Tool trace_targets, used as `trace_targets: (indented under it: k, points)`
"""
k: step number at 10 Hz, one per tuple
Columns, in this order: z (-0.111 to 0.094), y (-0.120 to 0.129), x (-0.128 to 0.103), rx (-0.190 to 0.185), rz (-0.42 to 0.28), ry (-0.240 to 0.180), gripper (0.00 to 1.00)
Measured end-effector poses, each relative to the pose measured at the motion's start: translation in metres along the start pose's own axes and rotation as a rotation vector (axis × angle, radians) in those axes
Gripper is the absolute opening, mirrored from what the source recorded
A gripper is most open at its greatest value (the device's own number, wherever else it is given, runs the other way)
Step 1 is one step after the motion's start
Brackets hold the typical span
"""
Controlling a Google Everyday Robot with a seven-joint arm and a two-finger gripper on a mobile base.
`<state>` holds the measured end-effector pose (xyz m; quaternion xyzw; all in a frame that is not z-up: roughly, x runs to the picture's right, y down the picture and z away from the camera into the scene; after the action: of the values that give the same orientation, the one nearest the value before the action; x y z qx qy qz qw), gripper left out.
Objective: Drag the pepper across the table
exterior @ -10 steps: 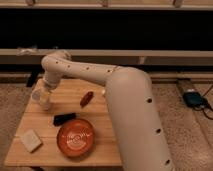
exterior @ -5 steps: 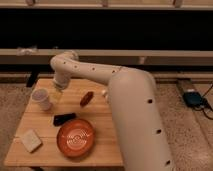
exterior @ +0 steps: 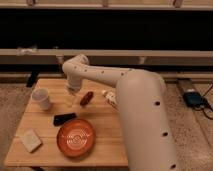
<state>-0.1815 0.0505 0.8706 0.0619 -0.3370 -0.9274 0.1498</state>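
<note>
The small dark red pepper (exterior: 86,98) lies on the pale wooden table (exterior: 42,122), near its back middle. My gripper (exterior: 72,100) hangs down from the white arm's wrist just left of the pepper, well above the tabletop. It does not touch the pepper. The big white arm (exterior: 135,110) sweeps in from the lower right and hides the table's right side.
A white cup (exterior: 41,98) stands at the back left. A flat black block (exterior: 65,119) lies in front of the gripper. A round orange-red plate (exterior: 75,137) sits at the front middle and a beige block (exterior: 31,140) at the front left. A small white object (exterior: 109,97) lies right of the pepper.
The wrist and gripper have swung to the right, from over the white cup to just left of the pepper. The pepper and the other objects have not moved.
</note>
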Motion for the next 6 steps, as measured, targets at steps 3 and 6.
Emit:
trace_targets:
  k: [3, 6]
  points:
    - [0.012, 0.009, -0.009, 0.011, 0.096, -0.137, 0.8]
    - [0.022, 0.011, -0.013, 0.027, 0.238, -0.249, 0.8]
